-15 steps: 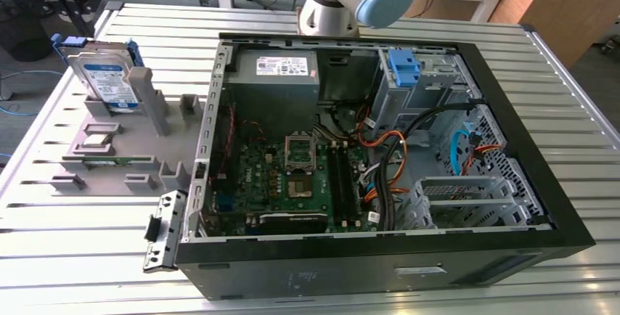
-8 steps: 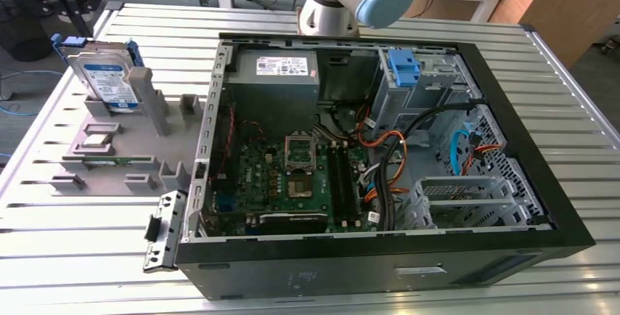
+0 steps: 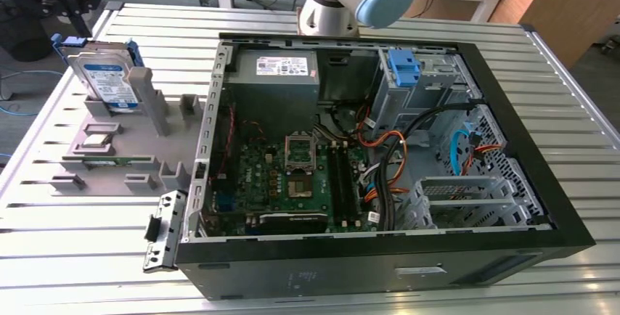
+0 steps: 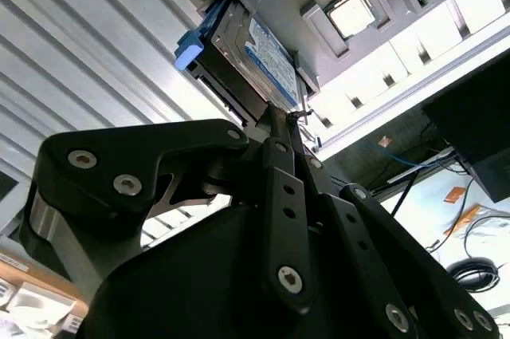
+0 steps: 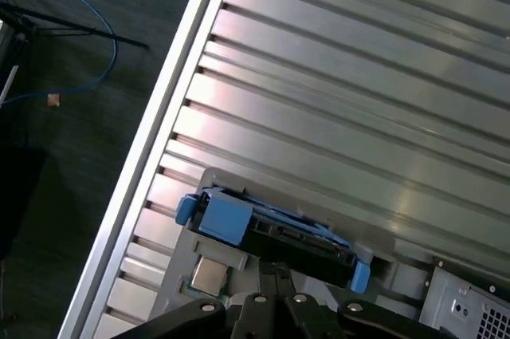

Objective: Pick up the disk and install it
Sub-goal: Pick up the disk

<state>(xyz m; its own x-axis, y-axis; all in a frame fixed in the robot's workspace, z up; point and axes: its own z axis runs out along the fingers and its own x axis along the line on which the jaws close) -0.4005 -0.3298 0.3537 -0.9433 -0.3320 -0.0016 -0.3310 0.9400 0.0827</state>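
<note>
The disk (image 3: pixel 102 75) is a silver drive with a white-and-blue label and blue side rails. It stands on edge in a slot of the grey holder (image 3: pixel 116 162) at the exterior view's left. My gripper (image 3: pixel 75 16) hangs just above its upper edge. In both wrist views the black fingertips (image 4: pixel 279 116) sit pressed together, close to the disk (image 4: pixel 255 52) and with nothing between them. The first wrist view looks down along the fingers (image 5: pixel 275 267) onto the disk's top edge (image 5: pixel 271 231) and its blue rail.
An open computer case (image 3: pixel 542 177) lies at the exterior view's right, with a motherboard, cables, a grey power supply (image 3: pixel 276 75) and a blue bracket (image 3: pixel 402 64) in its drive bay. A processor chip (image 3: pixel 97 141) rests on the holder. The slatted metal table's edge (image 5: pixel 159 139) runs near the holder.
</note>
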